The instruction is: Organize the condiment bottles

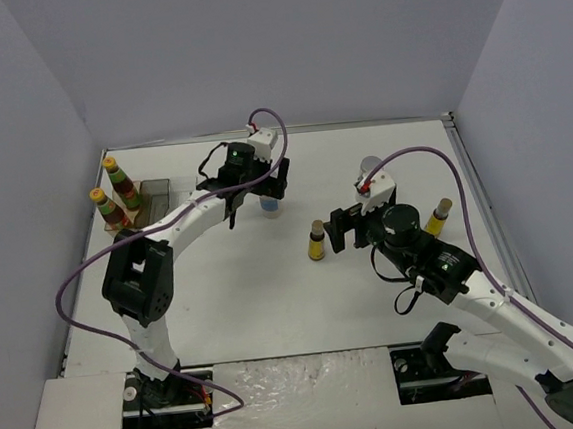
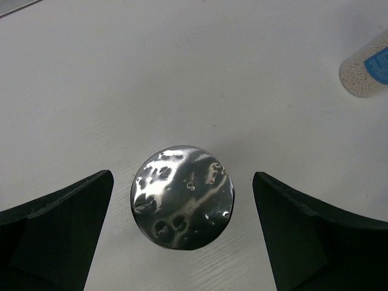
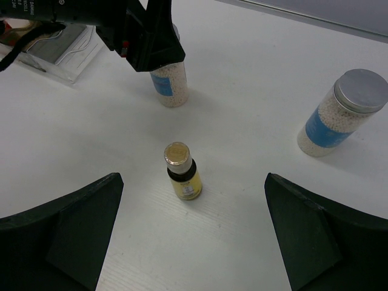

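My left gripper (image 1: pixel 259 195) (image 2: pixel 183 177) hangs open straight above a white blue-banded jar (image 1: pixel 269 207), its silver lid (image 2: pixel 182 197) centred between the fingers without touching them. A second such jar (image 3: pixel 342 112) (image 1: pixel 370 165) (image 2: pixel 367 70) stands further right. My right gripper (image 1: pixel 340 232) (image 3: pixel 194 179) is open and empty, pointing at a tiny yellow-labelled bottle (image 3: pixel 182 173) (image 1: pixel 316 240) just ahead of its fingertips. Another small yellow bottle (image 1: pixel 437 216) stands to the right of that arm. Two slim dark bottles with yellow caps (image 1: pixel 115 181) (image 1: pixel 107 207) stand at the far left by the rack.
A clear plastic compartment rack (image 1: pixel 152 196) (image 3: pixel 60 51) sits at the left edge of the table, beside the slim bottles. Grey walls close the table on three sides. Purple cables loop off both arms.
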### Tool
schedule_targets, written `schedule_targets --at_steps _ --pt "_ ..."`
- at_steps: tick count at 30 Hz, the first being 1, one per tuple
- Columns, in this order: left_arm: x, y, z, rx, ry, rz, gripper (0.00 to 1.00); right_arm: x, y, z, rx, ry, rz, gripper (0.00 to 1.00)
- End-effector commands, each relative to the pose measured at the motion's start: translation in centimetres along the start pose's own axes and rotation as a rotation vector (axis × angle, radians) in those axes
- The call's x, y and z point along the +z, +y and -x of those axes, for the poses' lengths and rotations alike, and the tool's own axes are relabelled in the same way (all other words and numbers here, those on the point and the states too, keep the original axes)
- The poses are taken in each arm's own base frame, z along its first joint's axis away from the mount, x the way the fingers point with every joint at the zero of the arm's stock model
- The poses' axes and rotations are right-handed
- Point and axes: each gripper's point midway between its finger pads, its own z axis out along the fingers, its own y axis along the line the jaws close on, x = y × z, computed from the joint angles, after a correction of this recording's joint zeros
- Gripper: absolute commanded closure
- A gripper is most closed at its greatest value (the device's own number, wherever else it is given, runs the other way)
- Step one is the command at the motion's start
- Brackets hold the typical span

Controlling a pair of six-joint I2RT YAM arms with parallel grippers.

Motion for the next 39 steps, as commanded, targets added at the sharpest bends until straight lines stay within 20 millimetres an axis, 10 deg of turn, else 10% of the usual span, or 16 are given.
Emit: schedule_targets --at_steps 1,10,13,28,39 --pt "-0.2 -0.5 4.3 0.045 -0.106 0.031 0.04 0.0 -0.4 3.3 0.025 -0.08 -0.034 0.0" --pt "-1.1 0.6 4.5 0.028 -0.108 0.097 0.83 0.6 -0.2 3.1 0.008 -0.063 -0.029 0.0" --pt "-3.1 1.3 5.8 0.023 -0.143 0.125 0.94 0.7 -0.1 3.0 0.004 -0.059 -0.028 0.0" --pt "-18.4 18.5 11.0 -0.205 -0.344 0.576 0.96 1.0 0.1 3.0 0.002 -0.066 -0.015 0.0" --pt "-19.7 28.4 8.6 -0.307 -0.369 0.752 0.97 1.3 0.1 2.9 -0.003 -0.063 -0.018 0.0"
